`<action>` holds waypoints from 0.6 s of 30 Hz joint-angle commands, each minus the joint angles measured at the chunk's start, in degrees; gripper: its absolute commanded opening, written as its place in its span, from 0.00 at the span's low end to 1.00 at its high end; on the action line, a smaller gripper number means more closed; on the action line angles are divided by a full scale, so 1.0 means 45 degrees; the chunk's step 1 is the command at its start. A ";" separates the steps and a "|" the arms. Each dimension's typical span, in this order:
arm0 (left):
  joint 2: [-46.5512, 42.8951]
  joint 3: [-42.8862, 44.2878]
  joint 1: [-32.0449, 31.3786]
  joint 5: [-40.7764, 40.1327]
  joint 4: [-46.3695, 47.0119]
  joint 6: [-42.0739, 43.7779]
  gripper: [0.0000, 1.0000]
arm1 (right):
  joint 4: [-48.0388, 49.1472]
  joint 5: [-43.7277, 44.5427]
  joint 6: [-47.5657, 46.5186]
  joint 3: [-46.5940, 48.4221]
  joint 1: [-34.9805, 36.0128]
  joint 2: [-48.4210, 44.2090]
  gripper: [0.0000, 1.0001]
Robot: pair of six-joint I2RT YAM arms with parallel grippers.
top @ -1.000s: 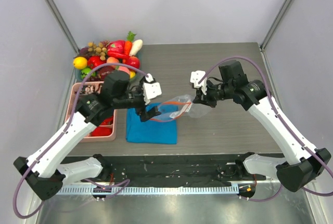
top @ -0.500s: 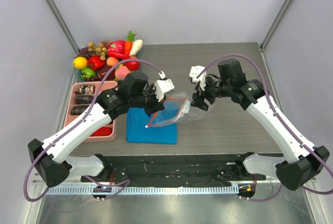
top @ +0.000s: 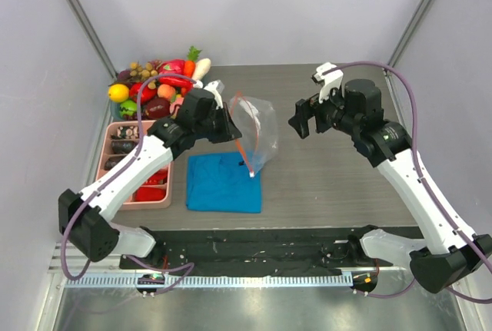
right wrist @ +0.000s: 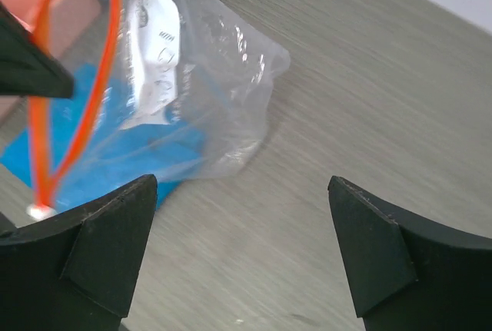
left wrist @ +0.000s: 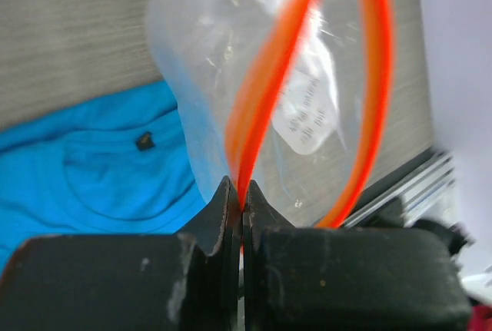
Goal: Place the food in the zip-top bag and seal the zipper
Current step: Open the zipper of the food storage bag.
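The clear zip-top bag [top: 260, 130] hangs above the table's middle with its mouth gaping. My left gripper [top: 224, 118] is shut on the orange-red zipper [top: 239, 125]. In the left wrist view the jaws [left wrist: 242, 199] pinch one strip of the zipper [left wrist: 270, 77], and the other strip loops out to the right. My right gripper [top: 304, 120] is open and stands apart, to the right of the bag. In its own view nothing lies between the fingers [right wrist: 111, 246], and the bag [right wrist: 215, 93] is beyond them. The food [top: 157, 85] is piled at the back left corner.
A blue folded cloth [top: 223, 181] lies under and in front of the bag. A pink divided tray [top: 118, 133] with dark and red items sits at the left edge. Grey walls close in the table on three sides.
My left gripper shut on the bag's zipper and brought the bag back and upright. My right gripper let go of the bag, opened, and drew away to the right.
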 commanded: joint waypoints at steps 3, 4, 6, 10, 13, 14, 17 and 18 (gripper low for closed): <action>0.1268 0.0961 0.0010 -0.0186 0.1408 -0.4507 0.00 | 0.2040 -0.0882 0.4282 -0.0579 -0.0062 0.0135 0.83; 0.1463 0.0942 0.0029 -0.0068 0.1663 -0.4745 0.00 | 0.2160 -0.1079 0.4497 -0.0618 -0.0062 0.0272 0.78; 0.1698 0.1097 0.0010 0.0012 0.1783 -0.5136 0.00 | 0.2394 -0.1411 0.5181 -0.0580 -0.0082 0.0584 0.76; 0.2031 0.1410 0.0010 -0.0008 0.1763 -0.5157 0.00 | 0.2804 -0.2425 0.5924 -0.0268 -0.0043 0.1424 0.71; 0.2168 0.1488 0.0010 0.0090 0.1802 -0.5138 0.00 | 0.3059 -0.2429 0.6101 0.0005 0.0113 0.1815 0.70; 0.2207 0.1508 0.0010 0.0090 0.1841 -0.5119 0.00 | 0.3059 -0.2428 0.6140 0.0219 0.0191 0.2145 0.70; 0.2266 0.1470 0.0010 0.0207 0.1939 -0.5099 0.00 | 0.3021 -0.2138 0.5849 0.0532 0.0679 0.2557 0.66; 0.2285 0.1430 0.0010 0.0284 0.2036 -0.5099 0.00 | 0.2924 -0.1884 0.5693 0.0572 0.0835 0.2655 0.63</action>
